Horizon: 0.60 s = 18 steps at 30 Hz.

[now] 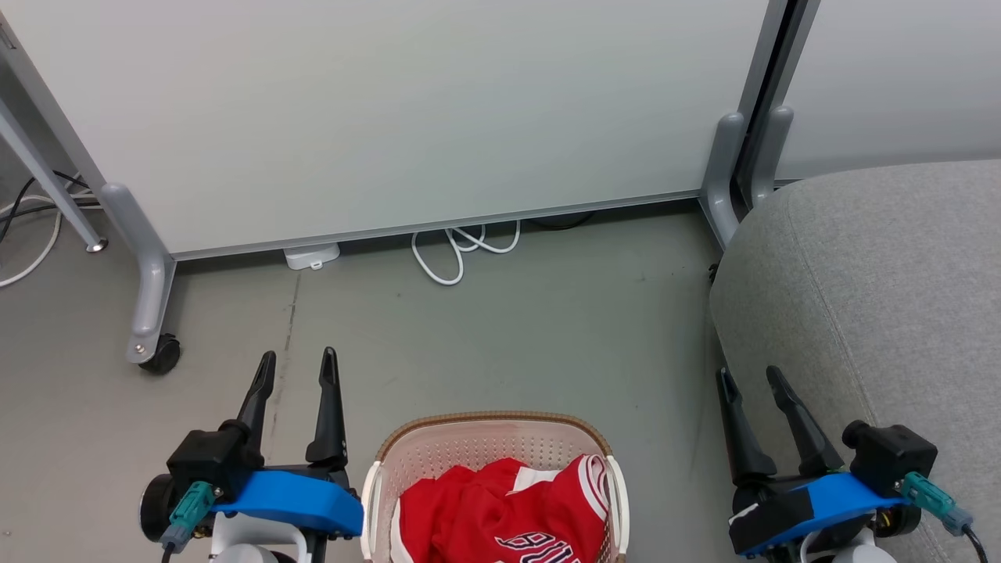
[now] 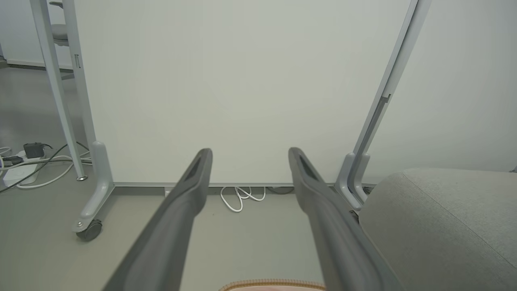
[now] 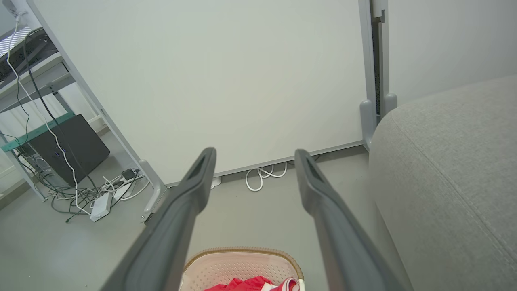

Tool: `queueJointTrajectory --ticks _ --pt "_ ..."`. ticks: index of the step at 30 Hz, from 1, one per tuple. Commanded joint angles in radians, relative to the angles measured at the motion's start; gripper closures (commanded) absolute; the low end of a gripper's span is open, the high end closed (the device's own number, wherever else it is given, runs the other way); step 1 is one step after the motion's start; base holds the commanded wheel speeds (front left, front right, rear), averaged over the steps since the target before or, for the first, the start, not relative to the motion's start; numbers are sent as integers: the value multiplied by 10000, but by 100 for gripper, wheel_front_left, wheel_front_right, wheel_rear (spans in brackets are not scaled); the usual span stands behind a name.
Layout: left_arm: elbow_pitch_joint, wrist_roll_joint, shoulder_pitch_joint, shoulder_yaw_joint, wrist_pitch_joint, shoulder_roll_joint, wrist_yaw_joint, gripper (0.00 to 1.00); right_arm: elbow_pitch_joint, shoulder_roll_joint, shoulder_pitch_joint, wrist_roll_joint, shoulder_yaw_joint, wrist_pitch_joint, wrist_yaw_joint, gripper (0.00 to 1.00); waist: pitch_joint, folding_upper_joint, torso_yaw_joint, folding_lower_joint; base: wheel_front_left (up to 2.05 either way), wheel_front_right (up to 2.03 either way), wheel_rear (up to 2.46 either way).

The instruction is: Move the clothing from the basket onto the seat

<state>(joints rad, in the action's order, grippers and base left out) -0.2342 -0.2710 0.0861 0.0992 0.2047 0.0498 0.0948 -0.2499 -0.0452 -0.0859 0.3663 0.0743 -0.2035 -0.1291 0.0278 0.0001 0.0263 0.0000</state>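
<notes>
basket (image 1: pixel 493 438): on floor at 6 o'clock, long axis 12-to-6.
clothing (image 1: pixel 485 516): red heap inside basket; lettering cut off, unreadable.
seat (image 1: pixel 876 297): grey, 3 o'clock.
left gripper (image 1: pixel 298 354): fingers parted, holding nothing.
right gripper (image 1: pixel 748 372): fingers parted, holding nothing, beside seat.

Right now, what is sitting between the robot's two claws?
In the head view, the basket, holding the red clothing, sits between the open left gripper and the open right gripper.
</notes>
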Motion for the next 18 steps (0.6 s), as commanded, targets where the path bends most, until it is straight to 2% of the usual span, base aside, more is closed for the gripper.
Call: queueJointTrajectory --ticks 1,18 --pt "1 213 193 14 77 30 32 0 4 -71 -159 -190 41 -96 -21 0 4 -1 5 0 0 0 0" --pt "-52 1532 241 177 434 23 125 0 -144 -78 -210 -1569 226 -439 -24 0 133 -1 71 0 0 0 0"
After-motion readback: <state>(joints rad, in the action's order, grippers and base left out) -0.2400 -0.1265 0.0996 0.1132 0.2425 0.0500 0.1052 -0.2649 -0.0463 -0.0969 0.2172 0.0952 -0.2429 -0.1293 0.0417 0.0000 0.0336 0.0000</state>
